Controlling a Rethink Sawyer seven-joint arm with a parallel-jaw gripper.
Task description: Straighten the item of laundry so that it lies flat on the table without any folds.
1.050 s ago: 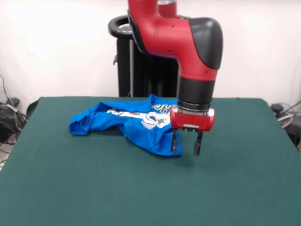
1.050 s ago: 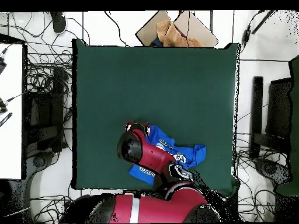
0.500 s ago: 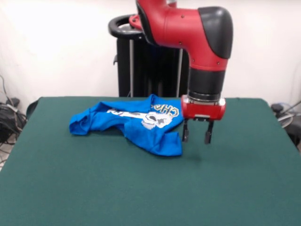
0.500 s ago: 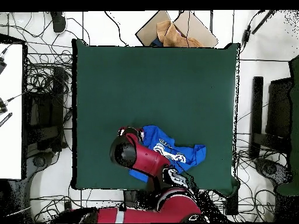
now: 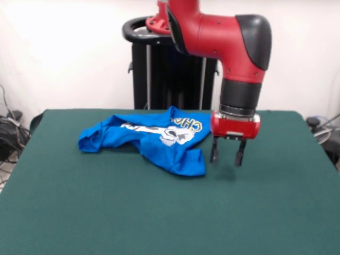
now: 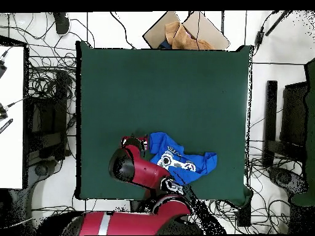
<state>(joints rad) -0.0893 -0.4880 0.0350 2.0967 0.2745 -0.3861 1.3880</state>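
We see the shirt bunched on the table, toward the far side in the front view, crumpled with folds; print partly visible, lettering cut off by a fold so we only read a few letters. One end trails off to the picture's left as a rumpled lump, and the near corner hangs as a folded flap. Gripper sits just beside that flap, on its right, clear of the cloth, fingers spread apart with nothing between them, tips a little above the felt. In the overhead view the arm covers the shirt's left edge and hides part of the gripper. Cardboard lies off the far table edge, partly cropped.
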